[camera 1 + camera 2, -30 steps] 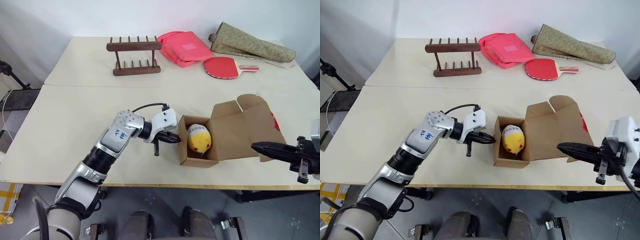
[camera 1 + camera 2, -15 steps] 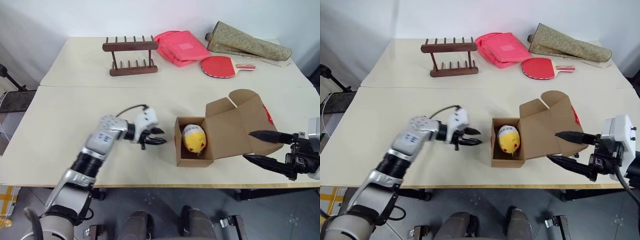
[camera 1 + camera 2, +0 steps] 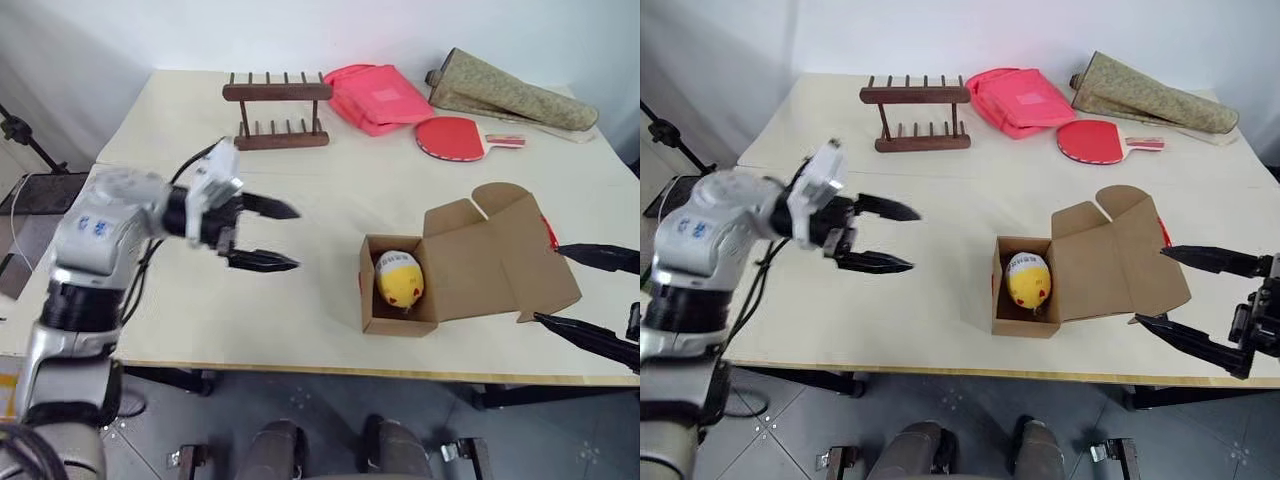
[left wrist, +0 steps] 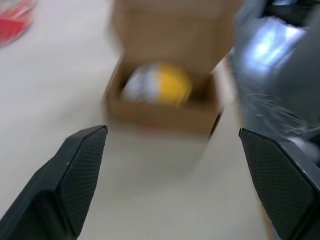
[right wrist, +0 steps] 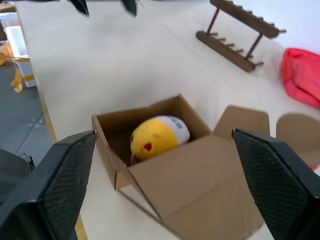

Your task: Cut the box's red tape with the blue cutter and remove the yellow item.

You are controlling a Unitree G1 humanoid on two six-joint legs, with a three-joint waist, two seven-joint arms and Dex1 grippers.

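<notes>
The box (image 3: 440, 265) is sitting open near the table's (image 3: 300, 310) front edge, flaps folded back toward the right, with the yellow ball (image 3: 398, 278) lying inside, red-spotted, white at one end. Bare tabletop is lying between it and the left claw (image 3: 272, 236), hanging wide and empty; the right claw (image 3: 1185, 290) is gaping wide beside the flap, holding nothing

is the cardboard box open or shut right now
Open. The box has its lid flap folded back toward the robot's right, and the yellow item lies exposed inside it.
</notes>
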